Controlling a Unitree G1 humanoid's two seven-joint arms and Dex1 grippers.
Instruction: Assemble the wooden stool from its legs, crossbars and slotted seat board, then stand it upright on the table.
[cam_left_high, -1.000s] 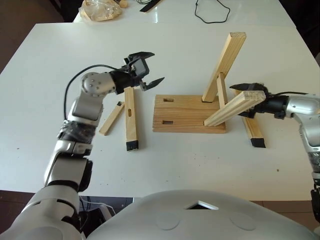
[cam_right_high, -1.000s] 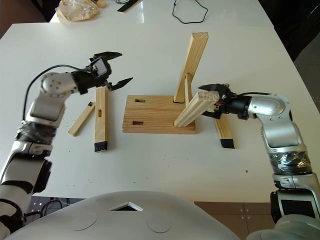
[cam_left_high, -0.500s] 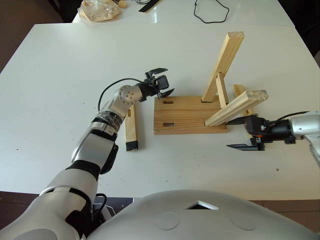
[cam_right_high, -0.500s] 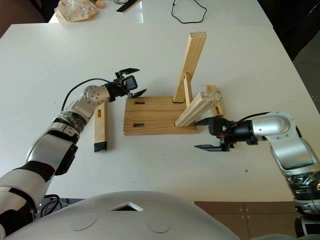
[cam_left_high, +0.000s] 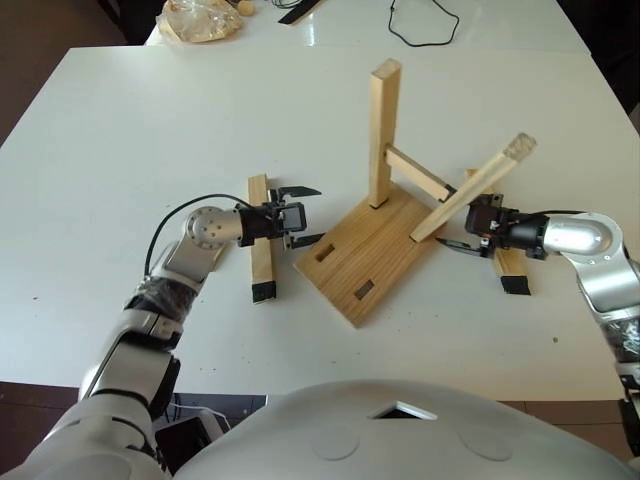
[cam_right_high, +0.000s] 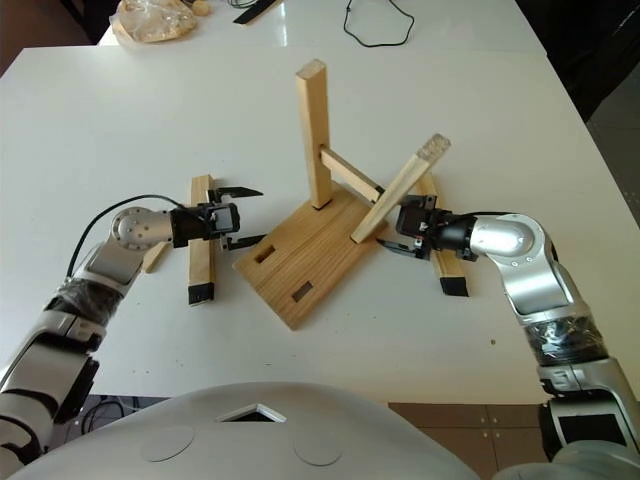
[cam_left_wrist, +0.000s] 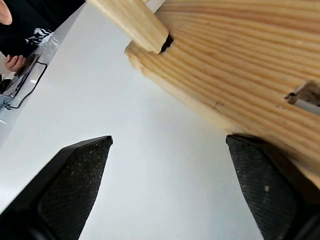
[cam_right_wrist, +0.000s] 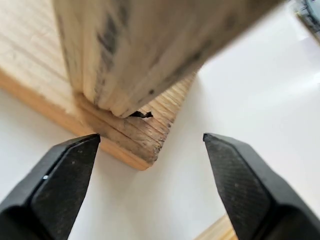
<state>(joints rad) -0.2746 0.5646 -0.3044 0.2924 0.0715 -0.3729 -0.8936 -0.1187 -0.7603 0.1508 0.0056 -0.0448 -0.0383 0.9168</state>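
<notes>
We see the seat board (cam_left_high: 375, 255) lying flat and skewed near the centre of the table (cam_left_high: 120, 130). An upright leg (cam_left_high: 381, 130) stands at the board's twelve o'clock, and a leaning leg (cam_left_high: 478, 185) tips toward two o'clock, with a crossbar (cam_left_high: 418, 175) running between them. Our left gripper (cam_left_high: 318, 213), fingers spread, sits at the board's nine o'clock over a loose leg (cam_left_high: 261, 245). Our right gripper (cam_left_high: 460, 225), also spread, flanks the leaning leg's foot at three o'clock.

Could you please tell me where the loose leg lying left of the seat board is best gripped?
Probably mid-length, across the narrow width of the loose leg, coming straight down from above: it lies flat on the table, long sides exposed. The open left pincer is nearest.
</notes>
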